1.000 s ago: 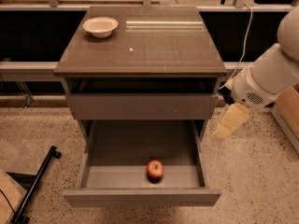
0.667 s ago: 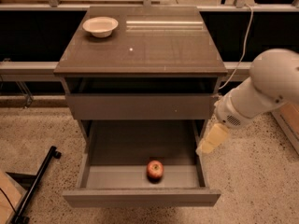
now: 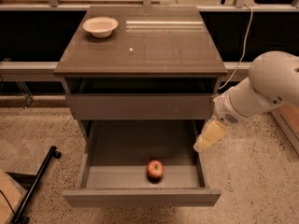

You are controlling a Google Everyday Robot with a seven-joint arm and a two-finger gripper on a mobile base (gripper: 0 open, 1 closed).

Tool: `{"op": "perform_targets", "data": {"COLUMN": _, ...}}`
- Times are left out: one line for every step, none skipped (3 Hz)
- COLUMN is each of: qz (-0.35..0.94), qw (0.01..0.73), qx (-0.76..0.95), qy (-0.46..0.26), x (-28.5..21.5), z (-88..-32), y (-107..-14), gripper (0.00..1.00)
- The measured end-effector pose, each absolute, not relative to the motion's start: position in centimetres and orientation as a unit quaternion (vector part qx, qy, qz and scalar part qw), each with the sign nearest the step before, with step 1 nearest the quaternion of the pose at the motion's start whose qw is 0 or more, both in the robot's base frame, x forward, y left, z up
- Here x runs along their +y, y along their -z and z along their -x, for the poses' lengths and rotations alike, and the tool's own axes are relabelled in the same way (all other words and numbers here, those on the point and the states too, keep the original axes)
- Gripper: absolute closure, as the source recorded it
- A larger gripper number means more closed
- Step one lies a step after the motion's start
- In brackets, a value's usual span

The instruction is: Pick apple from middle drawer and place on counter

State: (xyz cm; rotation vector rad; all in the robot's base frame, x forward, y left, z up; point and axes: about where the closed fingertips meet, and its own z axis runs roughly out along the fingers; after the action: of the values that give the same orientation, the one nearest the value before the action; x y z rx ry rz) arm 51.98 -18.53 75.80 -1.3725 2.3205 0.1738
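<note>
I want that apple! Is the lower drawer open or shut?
Open: the middle drawer is pulled out, the apple lying inside. The gripper hangs by its right wall.

Dim warm light; glare streaks the counter (image 3: 163, 55), hand (image 3: 203, 143) beside the shadowed middle drawer (image 3: 140, 198).

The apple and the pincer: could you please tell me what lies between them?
In the camera view, only bare drawer floor lies between the apple and the pincer, which hangs at the drawer's right wall.
</note>
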Motion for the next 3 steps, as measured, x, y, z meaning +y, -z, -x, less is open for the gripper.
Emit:
{"op": "perform_targets", "data": {"qz": 0.477, "qw": 0.232, "qx": 0.844, "qy": -0.073, "x": -17.6, "z": -52.4, "y": -73.7, "gripper": 0.00}}
{"op": "perform_targets", "data": {"qz": 0.428, "qw": 0.256, "qx": 0.859, "qy": -0.119, "x": -15.4, "z": -53.3, "y": -67.4, "gripper": 0.00}}
{"op": "perform_targets", "data": {"qz": 0.393, "qw": 0.283, "qx": 0.860, "qy": -0.159, "x": -13.5, "z": -55.5, "y": -62.1, "gripper": 0.00}}
